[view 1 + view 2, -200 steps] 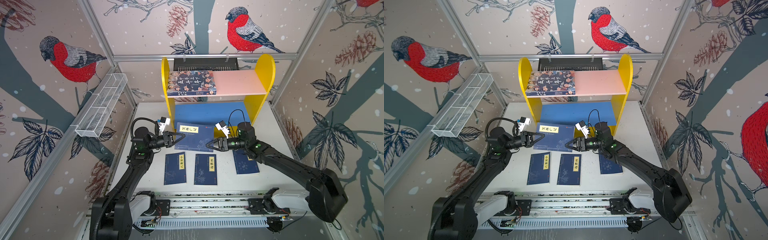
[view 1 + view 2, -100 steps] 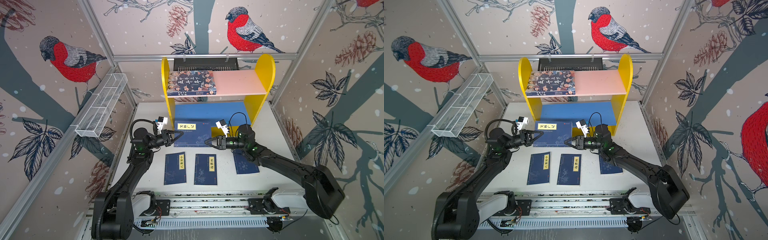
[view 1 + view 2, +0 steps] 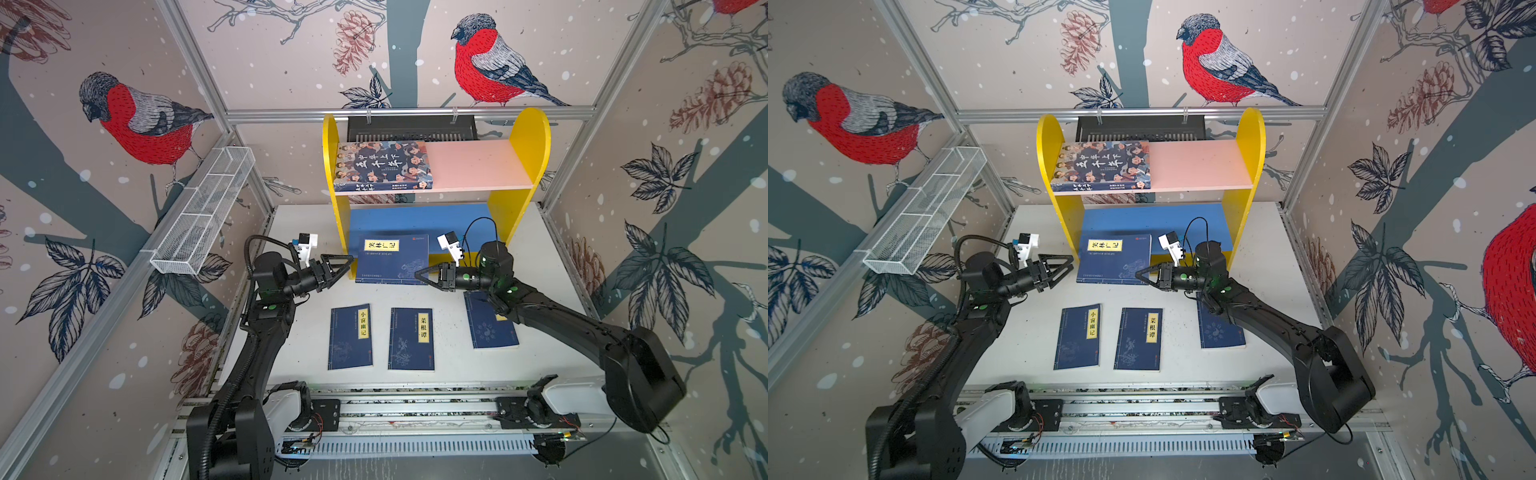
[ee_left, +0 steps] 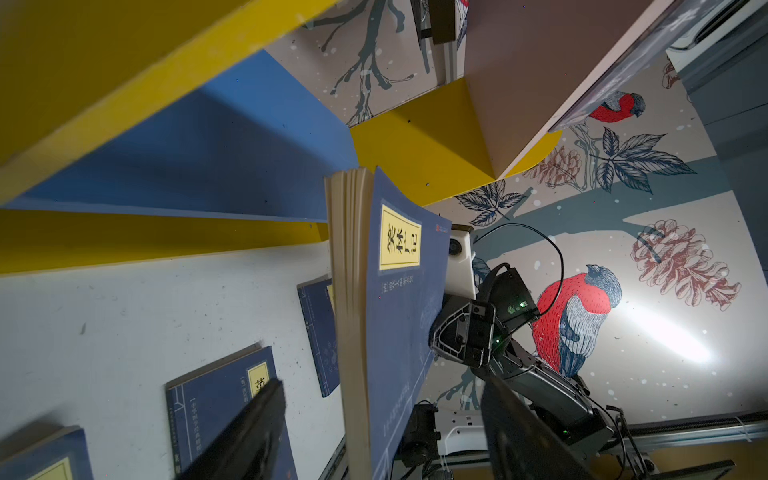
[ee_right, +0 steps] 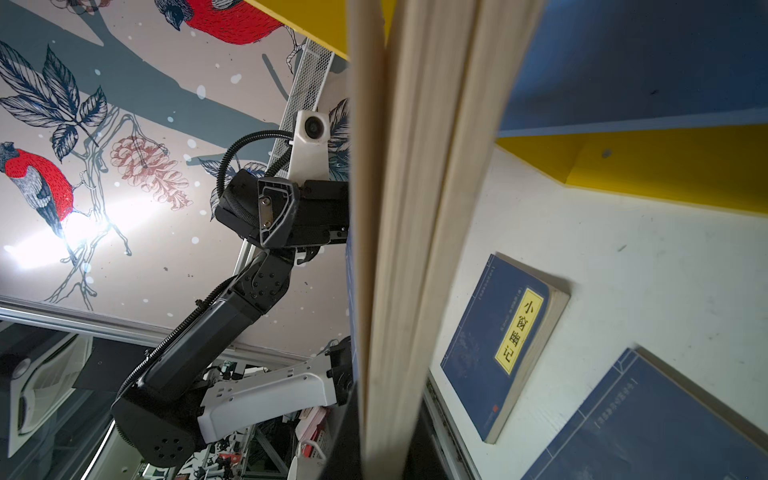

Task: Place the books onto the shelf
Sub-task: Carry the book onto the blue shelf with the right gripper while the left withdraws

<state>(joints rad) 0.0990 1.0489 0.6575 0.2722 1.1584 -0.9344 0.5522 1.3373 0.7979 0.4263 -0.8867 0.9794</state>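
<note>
The right tool (image 3: 418, 274) pinches the near edge of a navy book (image 3: 392, 259), keeping it lifted off the table (image 3: 552, 266) with its far end over the blue lower board (image 3: 419, 220) of the shelf (image 3: 521, 166), apparently to slide it in, while the left tool (image 3: 345, 270) gapes wide beside it

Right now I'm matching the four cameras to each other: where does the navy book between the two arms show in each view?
Top view: navy book centre, at the front edge of the blue board.
Top view: same spot.
Left wrist: middle, cover and page edge showing.
Right wrist: middle, page edge only, top to bottom.
Shared landmark: that blue board, beside the book in all four.
</note>
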